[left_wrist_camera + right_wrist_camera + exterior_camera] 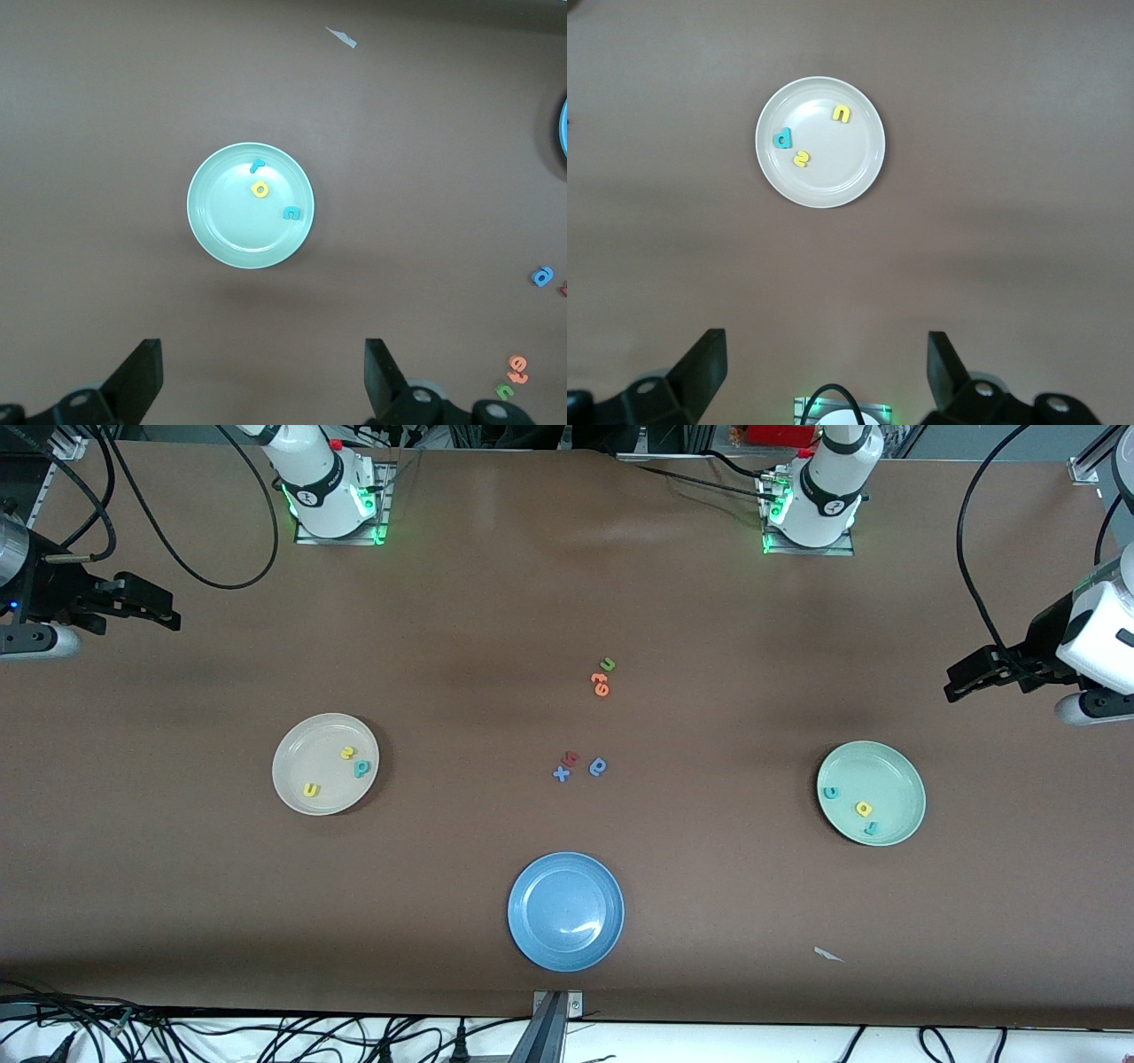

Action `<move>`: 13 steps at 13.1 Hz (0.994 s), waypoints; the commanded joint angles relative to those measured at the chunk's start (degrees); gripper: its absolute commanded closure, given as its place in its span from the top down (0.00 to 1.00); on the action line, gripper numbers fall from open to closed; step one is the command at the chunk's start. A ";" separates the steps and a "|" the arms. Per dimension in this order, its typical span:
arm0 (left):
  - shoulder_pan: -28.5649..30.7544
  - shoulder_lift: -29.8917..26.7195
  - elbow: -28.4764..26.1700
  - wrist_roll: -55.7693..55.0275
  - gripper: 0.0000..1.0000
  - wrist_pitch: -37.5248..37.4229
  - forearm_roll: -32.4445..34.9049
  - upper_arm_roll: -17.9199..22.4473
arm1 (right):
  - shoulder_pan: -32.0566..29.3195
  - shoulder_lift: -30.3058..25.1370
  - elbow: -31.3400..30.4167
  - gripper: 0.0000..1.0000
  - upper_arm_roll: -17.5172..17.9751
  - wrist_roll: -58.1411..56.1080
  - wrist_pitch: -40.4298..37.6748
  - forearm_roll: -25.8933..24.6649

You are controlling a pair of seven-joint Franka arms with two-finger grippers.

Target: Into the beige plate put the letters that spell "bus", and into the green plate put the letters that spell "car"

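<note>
We judge sorting done: s, u, b in beige plate [288,775], c, a, r in green plate [904,775]. Left hand [961,682] frame right, right hand [164,611] frame left, both apart, empty, waiting; nothing further needed.

Readable as toy letters only: yellow s [346,753], teal b [361,768], yellow u [311,789] at frame left; blue x [561,774] near center. No printed labels legible.
</note>
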 commanded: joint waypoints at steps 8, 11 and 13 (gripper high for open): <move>0.31 -0.28 0.32 -0.03 1.00 -2.04 -1.32 -0.11 | 0.37 -0.35 0.13 1.00 -0.26 -0.24 0.11 -1.69; 0.31 -0.20 0.49 0.06 1.00 -3.11 -1.41 -0.11 | 0.63 -0.35 0.39 1.00 -0.08 -0.32 -0.32 -3.27; 0.40 -0.20 0.49 0.14 1.00 -3.11 -1.41 -0.11 | 0.72 -0.35 0.39 1.00 -0.08 -0.15 -0.24 -3.27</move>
